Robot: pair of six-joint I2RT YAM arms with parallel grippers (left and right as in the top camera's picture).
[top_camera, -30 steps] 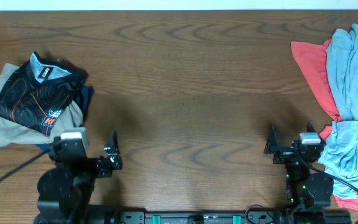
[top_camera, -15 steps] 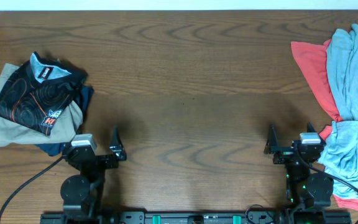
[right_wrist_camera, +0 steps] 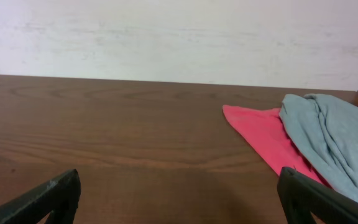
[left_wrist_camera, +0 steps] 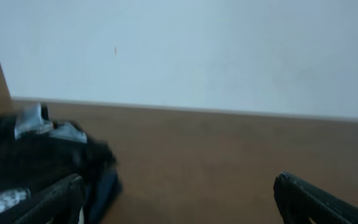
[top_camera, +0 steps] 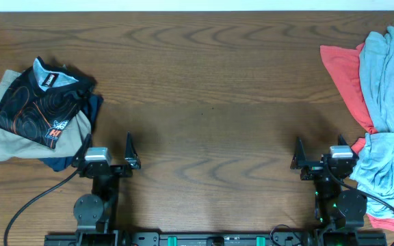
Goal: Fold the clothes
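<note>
We are logging left gripper [top_camera: 107,147] and right gripper [top_camera: 319,152] released, empty; favouring an edge pinch on red shirt [top_camera: 344,72], 2 o'clock.

We see the black jersey [top_camera: 36,102] atop a beige garment [top_camera: 9,145]; left gripper [top_camera: 108,146] and right gripper [top_camera: 319,149] gape, empty.

Both arms are black, stacked from rounded joint housings just above the black base rail [top_camera: 211,239], which carries small green patches, and each has a silver-grey boxy block at its wrist. The left end effector [top_camera: 105,152] and the right end effector [top_camera: 321,153] have dark, matte, wedge-shaped fingers [right_wrist_camera: 48,198] with paler edges. A thin black cable [top_camera: 26,205] curves off towards the rail's left end, and tiny green lights [top_camera: 334,202] dot the right arm above the rail.
</note>
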